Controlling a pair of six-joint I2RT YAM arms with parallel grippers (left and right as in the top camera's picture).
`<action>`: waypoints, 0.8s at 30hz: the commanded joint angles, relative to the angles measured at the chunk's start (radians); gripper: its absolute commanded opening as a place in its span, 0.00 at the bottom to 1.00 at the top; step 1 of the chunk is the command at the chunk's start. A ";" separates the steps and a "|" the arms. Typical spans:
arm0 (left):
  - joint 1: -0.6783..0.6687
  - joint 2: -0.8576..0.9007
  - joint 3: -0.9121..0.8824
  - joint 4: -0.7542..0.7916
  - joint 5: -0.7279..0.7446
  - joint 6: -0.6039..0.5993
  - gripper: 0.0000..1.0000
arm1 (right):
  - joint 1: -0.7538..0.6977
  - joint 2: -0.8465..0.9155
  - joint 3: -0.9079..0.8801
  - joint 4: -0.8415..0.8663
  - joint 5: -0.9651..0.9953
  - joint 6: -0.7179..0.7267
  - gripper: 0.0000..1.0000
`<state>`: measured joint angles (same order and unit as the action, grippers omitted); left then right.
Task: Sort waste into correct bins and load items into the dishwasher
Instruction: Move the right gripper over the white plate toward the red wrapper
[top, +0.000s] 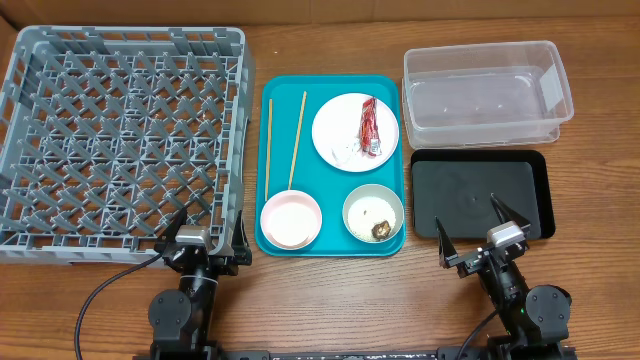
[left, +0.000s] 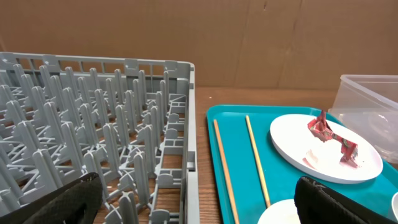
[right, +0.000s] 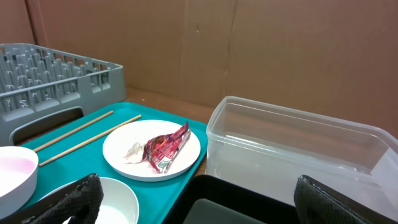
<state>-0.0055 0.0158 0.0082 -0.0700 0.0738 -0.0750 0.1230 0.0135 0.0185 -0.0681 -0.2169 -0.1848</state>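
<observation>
Red wrapper (top: 369, 128) on white plate (top: 335, 125); teal tray (top: 330, 240); grey lattice rack (top: 120, 140).

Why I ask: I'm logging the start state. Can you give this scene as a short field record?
dish rack: grey, left, empty
teal tray: centre, holds all dishes
plate: carries red wrapper and tissue
chopsticks: two, lying on tray's left side
pink bowl: empty
white bowl: holds brown scrap
clear tub: right rear, empty
black tray: right front, empty
left gripper: open, empty
right gripper: open, empty
</observation>
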 joint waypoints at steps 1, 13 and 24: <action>0.005 -0.010 -0.003 0.010 -0.002 0.015 1.00 | -0.005 -0.011 -0.011 0.008 0.011 -0.003 1.00; 0.005 -0.010 -0.003 0.000 0.007 0.014 1.00 | -0.005 -0.011 -0.011 0.008 -0.003 -0.002 1.00; 0.005 0.004 0.165 -0.014 0.103 -0.047 1.00 | -0.005 -0.008 0.120 -0.019 -0.091 0.087 1.00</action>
<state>-0.0055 0.0158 0.0559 -0.0574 0.1474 -0.0841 0.1230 0.0139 0.0406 -0.0799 -0.2848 -0.1406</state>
